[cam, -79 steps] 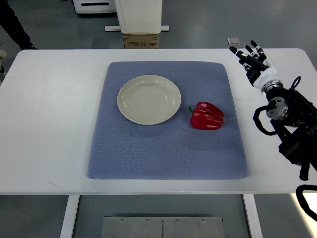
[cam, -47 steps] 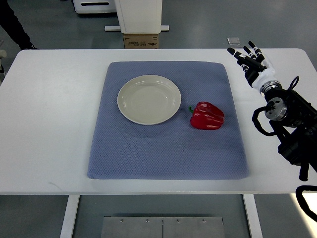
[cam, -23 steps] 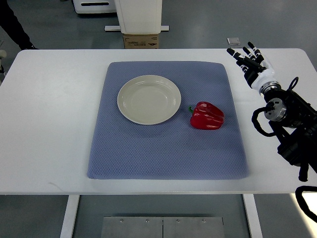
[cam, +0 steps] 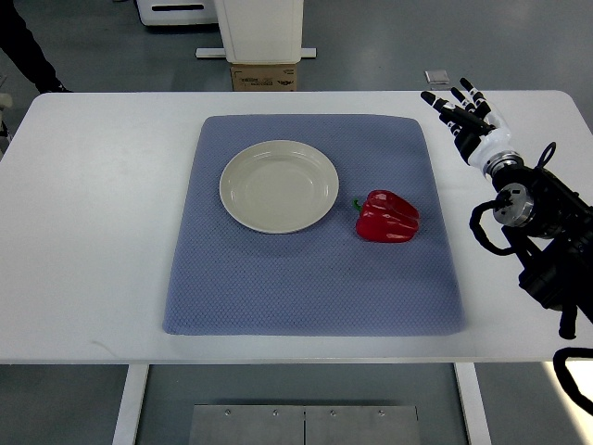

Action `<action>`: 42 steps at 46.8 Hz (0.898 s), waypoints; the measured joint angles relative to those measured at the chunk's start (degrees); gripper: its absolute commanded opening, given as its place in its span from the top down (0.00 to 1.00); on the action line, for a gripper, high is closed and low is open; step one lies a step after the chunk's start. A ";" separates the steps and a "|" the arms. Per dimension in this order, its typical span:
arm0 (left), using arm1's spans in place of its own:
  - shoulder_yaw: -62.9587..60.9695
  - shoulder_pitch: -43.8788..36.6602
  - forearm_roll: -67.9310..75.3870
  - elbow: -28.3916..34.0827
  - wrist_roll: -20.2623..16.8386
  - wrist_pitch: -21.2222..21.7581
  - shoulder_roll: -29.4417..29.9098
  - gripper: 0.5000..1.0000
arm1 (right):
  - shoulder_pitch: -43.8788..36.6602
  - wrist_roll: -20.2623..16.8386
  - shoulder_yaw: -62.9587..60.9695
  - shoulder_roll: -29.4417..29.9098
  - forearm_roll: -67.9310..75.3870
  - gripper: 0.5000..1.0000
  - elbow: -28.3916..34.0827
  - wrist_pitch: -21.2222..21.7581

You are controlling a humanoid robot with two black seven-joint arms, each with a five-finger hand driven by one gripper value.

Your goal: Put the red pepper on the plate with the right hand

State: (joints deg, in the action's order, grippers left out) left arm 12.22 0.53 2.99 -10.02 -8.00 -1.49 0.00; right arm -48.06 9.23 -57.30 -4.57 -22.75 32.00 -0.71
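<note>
A red pepper (cam: 388,216) with a green stem lies on the blue mat (cam: 313,222), right of centre. A round cream plate (cam: 279,185) sits on the mat to the pepper's upper left, with nothing on it. My right hand (cam: 460,111) is over the white table at the far right, up and to the right of the pepper and well apart from it. Its fingers are spread and hold nothing. The right arm runs down along the right edge. The left arm is out of view.
The white table (cam: 93,213) extends around the mat. A cardboard box (cam: 265,76) and a white cabinet (cam: 259,28) stand beyond the far edge. A small grey object (cam: 437,76) lies on the floor past the far right corner.
My right hand has drifted slightly to the left over the table's far right part, fingers still spread. The pepper and plate have not moved.
</note>
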 measured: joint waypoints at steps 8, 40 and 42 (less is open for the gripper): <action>0.00 0.00 0.00 0.00 0.00 0.00 0.00 0.00 | -0.01 0.00 0.00 0.05 -0.01 0.00 0.00 0.00; 0.00 0.00 0.00 0.00 0.00 0.00 0.00 0.00 | 0.24 -0.08 0.07 0.01 0.06 0.00 0.00 0.36; 0.00 0.00 0.00 0.00 0.00 0.01 0.00 0.00 | 0.24 -0.08 0.08 0.00 0.05 0.00 -0.01 0.36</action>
State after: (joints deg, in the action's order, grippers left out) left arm 12.22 0.53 2.99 -10.02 -8.00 -1.49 0.00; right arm -47.81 9.15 -57.22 -4.56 -22.70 31.99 -0.35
